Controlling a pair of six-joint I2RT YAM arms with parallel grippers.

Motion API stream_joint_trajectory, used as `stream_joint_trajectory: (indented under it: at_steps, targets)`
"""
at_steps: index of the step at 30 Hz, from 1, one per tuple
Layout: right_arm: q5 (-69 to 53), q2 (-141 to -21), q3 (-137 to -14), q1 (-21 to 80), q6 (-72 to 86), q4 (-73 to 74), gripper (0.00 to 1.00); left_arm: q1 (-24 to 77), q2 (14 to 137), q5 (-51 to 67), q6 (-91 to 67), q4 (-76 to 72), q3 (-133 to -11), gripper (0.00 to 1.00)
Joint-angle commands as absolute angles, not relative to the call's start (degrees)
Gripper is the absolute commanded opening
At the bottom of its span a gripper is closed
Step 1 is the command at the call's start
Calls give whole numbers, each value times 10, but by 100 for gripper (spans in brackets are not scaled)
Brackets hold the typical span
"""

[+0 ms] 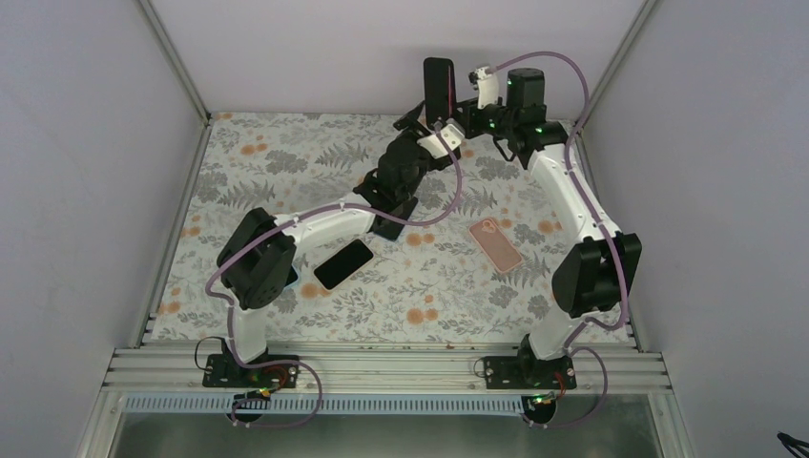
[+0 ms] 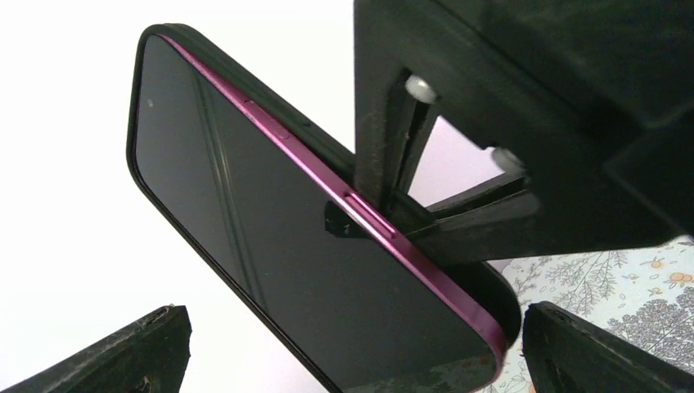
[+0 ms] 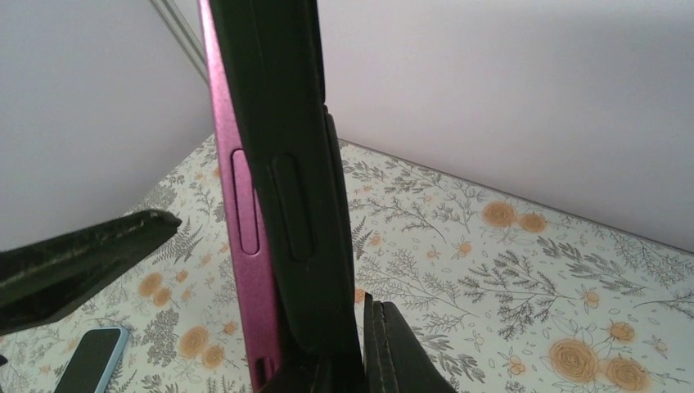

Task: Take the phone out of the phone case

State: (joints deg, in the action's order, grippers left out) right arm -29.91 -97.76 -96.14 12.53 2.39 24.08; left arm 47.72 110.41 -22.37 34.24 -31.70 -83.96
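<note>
The phone (image 1: 439, 84), dark screen with a magenta frame (image 2: 270, 229), stands upright in the air at the far back, partly in its black case (image 2: 315, 139). Along one long side the magenta frame (image 3: 233, 205) shows beside the case (image 3: 295, 164). My right gripper (image 1: 469, 107) is shut on the case. One finger (image 3: 409, 352) presses on the case back and the other finger (image 3: 90, 258) is between the phone and the case. My left gripper (image 2: 352, 327) is open. Its fingers (image 2: 589, 352) straddle the phone's lower end without touching it.
A pink phone case (image 1: 495, 244) lies flat on the floral table right of centre. A second dark phone (image 1: 343, 263) lies by the left arm and shows with a light blue rim in the right wrist view (image 3: 90, 360). White walls enclose the table.
</note>
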Motion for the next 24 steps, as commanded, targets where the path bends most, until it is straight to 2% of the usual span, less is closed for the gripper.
stream_joint_trajectory:
  at_steps: [1, 24]
  targets:
    - [-314, -964, -966, 129, 24, 197, 3, 474, 1082, -211, 334, -333, -834, 100]
    - [-310, -963, -957, 142, 6, 197, 3, 454, 1084, -243, 357, -369, -839, 100]
